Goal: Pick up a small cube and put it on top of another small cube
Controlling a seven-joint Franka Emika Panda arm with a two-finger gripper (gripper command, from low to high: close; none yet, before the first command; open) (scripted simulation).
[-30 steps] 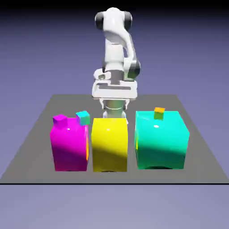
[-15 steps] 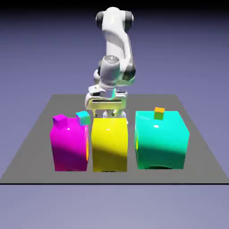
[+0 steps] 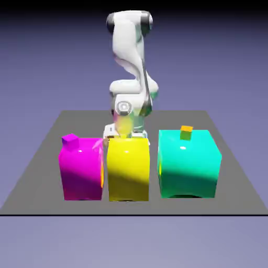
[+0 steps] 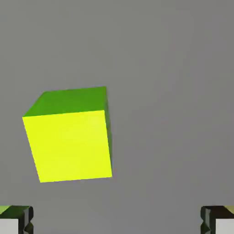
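Note:
In the hand view, the small cube (image 4: 68, 145) lies on the grey table, showing a yellow face and a green face. It sits left of the middle, ahead of my gripper (image 4: 116, 221). Both fingertips (image 4: 16, 220) stand far apart at the bottom corners with nothing between them. In the exterior view, my gripper (image 3: 124, 134) is low behind the big yellow block (image 3: 128, 170), its tips hidden, and the small cube does not show. The other small cube (image 3: 70, 140), plain magenta, rests on the big magenta block (image 3: 81, 170) at its left rear corner.
Three big blocks stand in a row across the front of the table: magenta, yellow, and a teal block (image 3: 188, 165). A tiny orange cube (image 3: 186, 132) sits on the teal one. The grey table (image 3: 230, 178) reaches past the blocks on both sides.
The arm has turned and dropped its hand down behind the yellow block. The multi-coloured cube that showed by the magenta block's top right corner is now hidden in the exterior view.

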